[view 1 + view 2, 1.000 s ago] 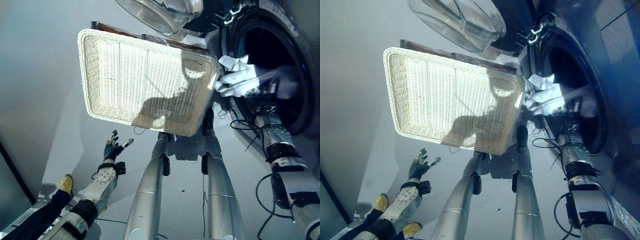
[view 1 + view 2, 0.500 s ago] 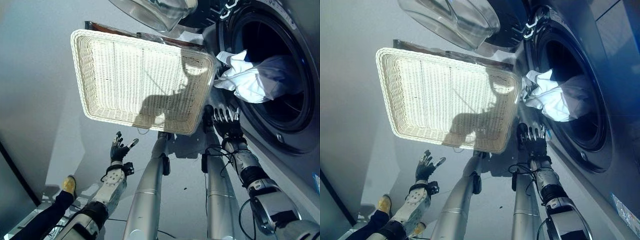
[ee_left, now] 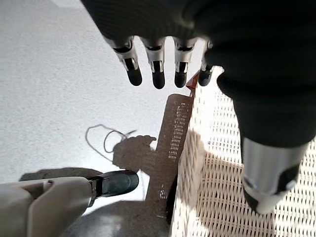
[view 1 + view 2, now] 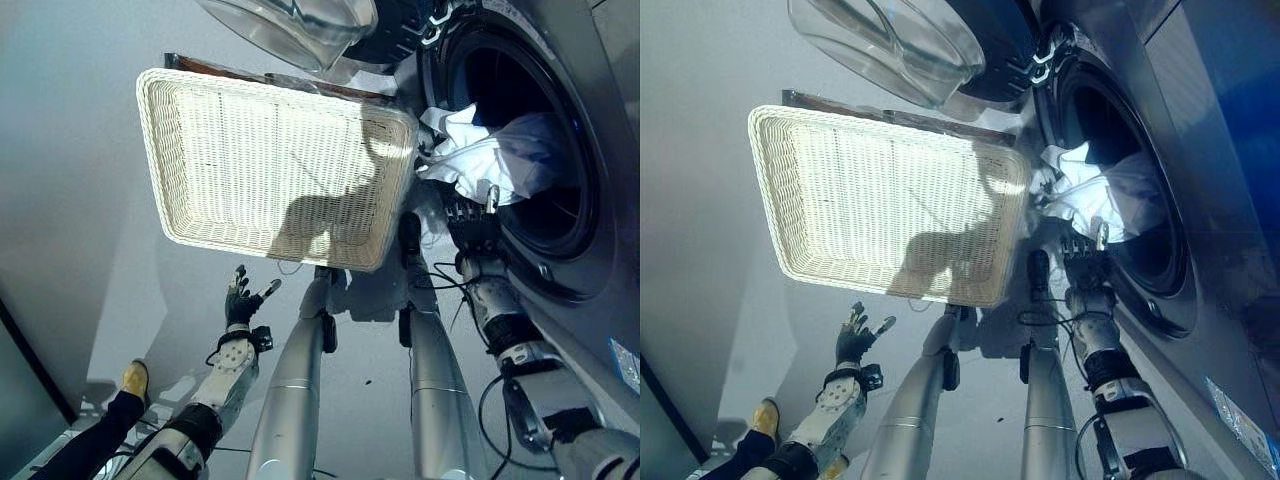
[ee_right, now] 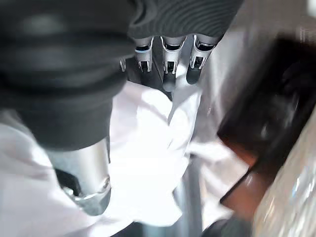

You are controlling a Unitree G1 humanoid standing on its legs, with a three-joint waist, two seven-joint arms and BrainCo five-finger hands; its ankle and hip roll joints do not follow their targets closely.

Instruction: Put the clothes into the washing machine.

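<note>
A white bundle of clothes (image 4: 482, 157) hangs half out of the washing machine's round drum opening (image 4: 565, 215), draped over its lower lip. My right hand (image 4: 470, 218) is just below the bundle, fingers straight and open, holding nothing. In the right wrist view its fingers (image 5: 166, 55) point at the white cloth (image 5: 148, 148) from close by. Beside the machine sits the white wicker basket (image 4: 250, 150), with nothing in it. My left hand (image 4: 238, 300) hovers open over the floor in front of the basket, and its fingers (image 3: 154, 66) are spread near the basket's rim (image 3: 183, 177).
The machine's glass door (image 4: 290, 25) stands swung open beyond the basket. A person's yellow shoe (image 4: 133, 378) and dark leg are on the floor by my left arm. Grey floor stretches to the left of the basket.
My right hand left the cloth in the drum and drew out and down, then rose again to just under the hanging bundle. The left hand drifted slightly towards the basket.
</note>
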